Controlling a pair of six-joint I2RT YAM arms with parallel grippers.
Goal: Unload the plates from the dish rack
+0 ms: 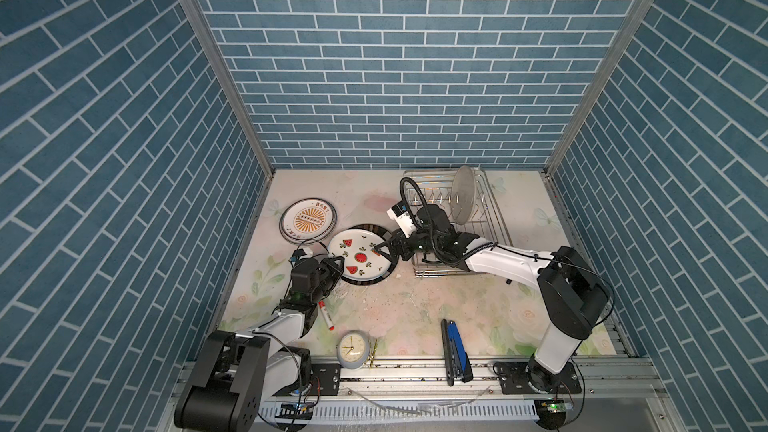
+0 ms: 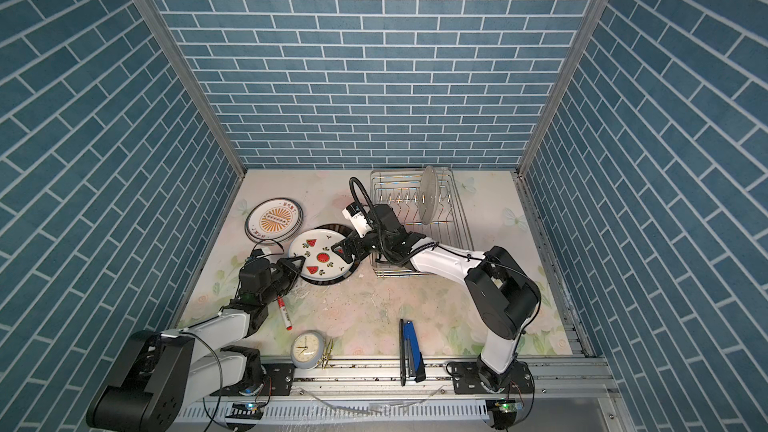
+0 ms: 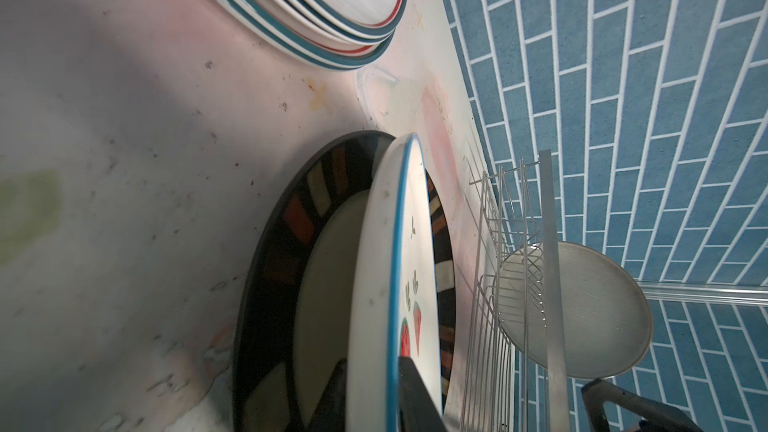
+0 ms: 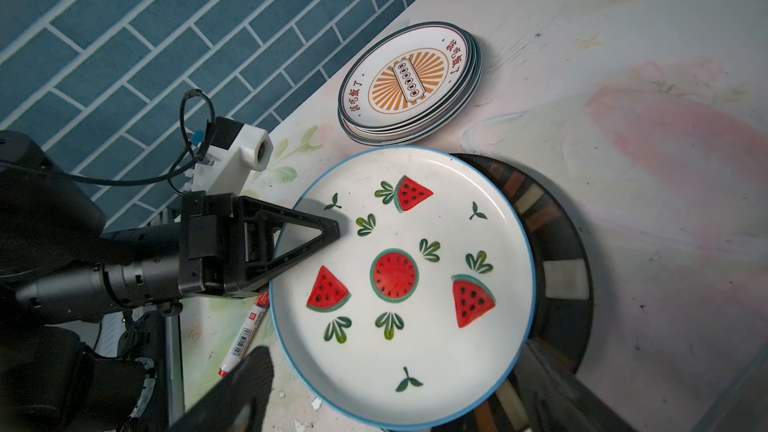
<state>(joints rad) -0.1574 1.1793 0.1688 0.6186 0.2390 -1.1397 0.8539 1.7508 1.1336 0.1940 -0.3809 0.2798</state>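
Two arms meet at one plate. The left arm reaches forward from the near left corner. The left gripper (image 1: 338, 261) is level, with one finger over and one under the near-left rim of the watermelon plate (image 1: 359, 257). Whether the fingers press on the rim cannot be told. The right arm rises from its near right base, and its white forearm stretches leftward across the front of the dish rack (image 1: 486, 234). The right gripper (image 1: 385, 252) sits at the plate's opposite rim with its fingers spread wide, clamping nothing.

The watermelon plate lies tilted on the dark-rimmed plate (image 1: 365, 228), out on the counter (image 1: 415, 305) left of the rack. A stack of plates (image 1: 308, 220) sits beyond them toward the left wall. One grey plate (image 1: 466, 195) stands upright between the rack's prongs.

The stack's top plate carries red characters, 该吃饭了, printed twice around an orange sunburst. The dark strip at the sunburst's centre is too small to read. The red-and-white marker (image 4: 245, 330) beside the left gripper bears a barcode label, and its print is illegible.
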